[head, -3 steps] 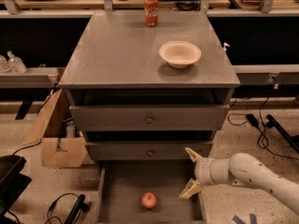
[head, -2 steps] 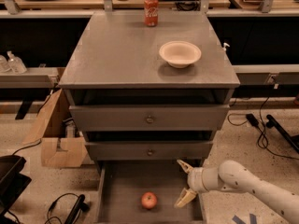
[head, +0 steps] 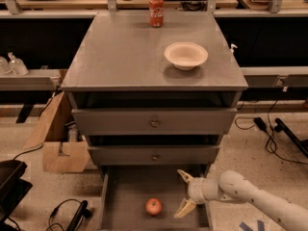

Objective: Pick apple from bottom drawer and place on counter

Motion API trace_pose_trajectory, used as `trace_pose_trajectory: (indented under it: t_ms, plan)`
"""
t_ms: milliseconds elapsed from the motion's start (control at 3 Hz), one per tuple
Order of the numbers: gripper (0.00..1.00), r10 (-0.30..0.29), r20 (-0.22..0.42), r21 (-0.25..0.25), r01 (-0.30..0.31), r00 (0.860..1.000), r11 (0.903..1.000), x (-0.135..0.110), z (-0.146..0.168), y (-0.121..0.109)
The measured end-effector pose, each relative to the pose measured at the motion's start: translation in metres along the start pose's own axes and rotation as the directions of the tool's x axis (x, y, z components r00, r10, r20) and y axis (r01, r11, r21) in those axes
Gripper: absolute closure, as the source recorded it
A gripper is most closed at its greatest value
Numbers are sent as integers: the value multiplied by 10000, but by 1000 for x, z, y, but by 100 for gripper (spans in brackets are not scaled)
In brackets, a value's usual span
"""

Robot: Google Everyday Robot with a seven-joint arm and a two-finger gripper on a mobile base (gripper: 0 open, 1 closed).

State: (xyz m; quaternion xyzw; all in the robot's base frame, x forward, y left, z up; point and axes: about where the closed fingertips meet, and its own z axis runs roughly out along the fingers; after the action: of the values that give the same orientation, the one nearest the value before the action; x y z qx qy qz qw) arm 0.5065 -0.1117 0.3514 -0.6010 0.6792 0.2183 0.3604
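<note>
Fingers [head: 184, 208]: mine are spread wide with nothing between them; they hang over the right side of the open bottom drawer; one tip sits up near the back, the other lower toward the front; both point left
Arm [head: 255, 198]: pale and rounded; it reaches in from the lower right corner, low beside the cabinet
Apple [head: 153, 206]: small, red with a yellowish patch; it rests on the drawer's floor, about midway across and toward the front; it lies just left of my lower finger, apart from it
Bottom drawer [head: 127, 189]: pulled out, with a flat grey floor and thin side walls
Counter [head: 120, 52]: flat grey slab on top of the cabinet; it carries a white bowl [head: 186, 55] right of centre and a red soda can [head: 156, 4] upright near the back edge
Drawer fronts [head: 154, 123]: two grey ones with small round knobs, stacked above the open drawer
Surroundings: a cardboard box [head: 57, 137] stands on the speckled ground left of the cabinet; black cables [head: 269, 134] trail to its right
</note>
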Motion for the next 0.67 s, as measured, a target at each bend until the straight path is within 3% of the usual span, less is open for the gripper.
trace_pose_trajectory:
  t_ms: [333, 667]
  plan:
    - [0, 4, 480, -724, 31, 9988, 9974, 46, 80, 13]
    - [0, -69, 605, -1089, 135, 9981, 9940, 68, 120, 13]
